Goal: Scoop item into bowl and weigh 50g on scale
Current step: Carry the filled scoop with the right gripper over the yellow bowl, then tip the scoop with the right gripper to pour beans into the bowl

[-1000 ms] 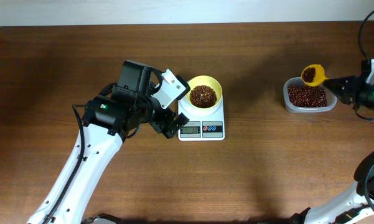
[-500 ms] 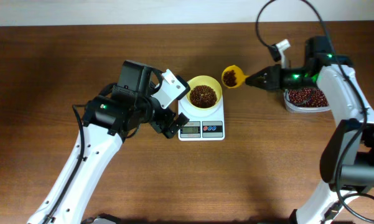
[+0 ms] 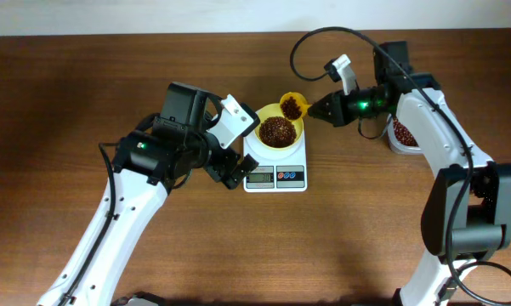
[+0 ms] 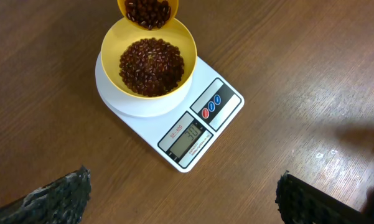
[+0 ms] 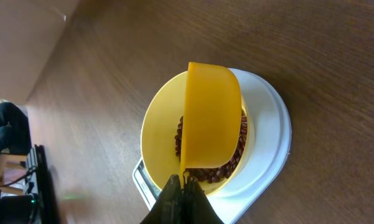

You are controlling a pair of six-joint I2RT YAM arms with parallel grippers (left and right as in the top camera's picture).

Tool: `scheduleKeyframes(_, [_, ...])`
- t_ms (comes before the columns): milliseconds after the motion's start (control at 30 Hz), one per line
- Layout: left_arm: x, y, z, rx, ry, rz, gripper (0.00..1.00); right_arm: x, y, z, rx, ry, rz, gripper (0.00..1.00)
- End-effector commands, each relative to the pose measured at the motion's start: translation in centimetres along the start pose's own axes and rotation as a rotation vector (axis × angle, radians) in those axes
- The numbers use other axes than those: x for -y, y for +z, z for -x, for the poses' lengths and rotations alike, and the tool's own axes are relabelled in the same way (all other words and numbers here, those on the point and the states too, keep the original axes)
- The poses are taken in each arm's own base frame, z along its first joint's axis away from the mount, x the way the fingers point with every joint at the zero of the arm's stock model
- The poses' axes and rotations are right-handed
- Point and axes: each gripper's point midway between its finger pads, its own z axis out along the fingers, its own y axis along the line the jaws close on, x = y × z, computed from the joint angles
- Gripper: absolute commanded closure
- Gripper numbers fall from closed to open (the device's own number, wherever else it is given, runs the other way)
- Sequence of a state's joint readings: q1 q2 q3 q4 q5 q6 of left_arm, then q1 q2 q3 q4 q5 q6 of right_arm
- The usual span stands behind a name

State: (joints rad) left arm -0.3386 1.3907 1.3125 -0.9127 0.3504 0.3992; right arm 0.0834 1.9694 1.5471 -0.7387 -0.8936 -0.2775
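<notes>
The pale-yellow bowl point(image 3: 262, 116) sits on the white scale point(image 3: 276, 167), with a heap of reddish-brown beans point(image 3: 276, 131) inside. My right gripper point(image 3: 316, 109) is shut on the handle of a yellow scoop point(image 3: 292, 106), which carries beans over the bowl's far right rim. In the right wrist view the scoop point(image 5: 211, 118) covers much of the bowl point(image 5: 158, 137), and the gripper point(image 5: 183, 183) pinches its handle. My left gripper point(image 3: 229, 167) hangs open just left of the scale. The left wrist view shows the bowl point(image 4: 112, 37), its beans point(image 4: 150, 65), the scale point(image 4: 227, 93) and the scoop point(image 4: 148, 9) at the top edge.
A clear plastic tub point(image 3: 405, 132) of beans stands at the right, partly hidden behind my right arm. The scale's display and buttons face the near side. Bare wooden tabletop point(image 3: 366, 221) surrounds everything.
My right arm has carried the bean-filled scoop leftward from the tub to above the bowl. The left arm has stayed still.
</notes>
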Motion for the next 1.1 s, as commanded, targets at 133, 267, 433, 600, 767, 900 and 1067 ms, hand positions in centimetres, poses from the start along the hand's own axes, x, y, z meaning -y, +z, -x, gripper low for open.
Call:
scheduleKeyframes(133, [0.1,-0.5,0.2,0.015,0.000,0.006,0.01,-0.8,1.5,-0.9,-0.042,-0.156,0.022,0.96])
scheduleKeyframes(267, [0.1,-0.5,0.2,0.015,0.000,0.006,0.01,-2.0,2.7,-1.1,-0.063,-0.289,0.041,0.96])
scheduleKeyframes(433, [0.1,-0.5,0.2,0.015,0.000,0.006,0.01,-0.8,2.8,-1.5,-0.099,-0.389,-0.027,0.96])
scheduleKeyframes(600, [0.1,-0.5,0.2,0.015,0.000,0.006,0.01,-0.7,2.8,-1.5,-0.102,-0.485,-0.025,0.96])
scheduleKeyframes(767, [0.1,-0.5,0.2,0.015,0.000,0.006,0.01,-0.7,2.8,-1.6,-0.106,-0.597,-0.024,0.96])
scheduleKeyframes(900, [0.1,-0.5,0.2,0.015,0.000,0.006,0.01,0.0,2.7,-1.7,-0.129,-0.691,-0.055,0.96])
scheduleKeyframes(1067, [0.1,-0.5,0.2,0.015,0.000,0.006,0.01,0.0,2.7,-1.6,-0.128,-0.718,-0.054,0.96])
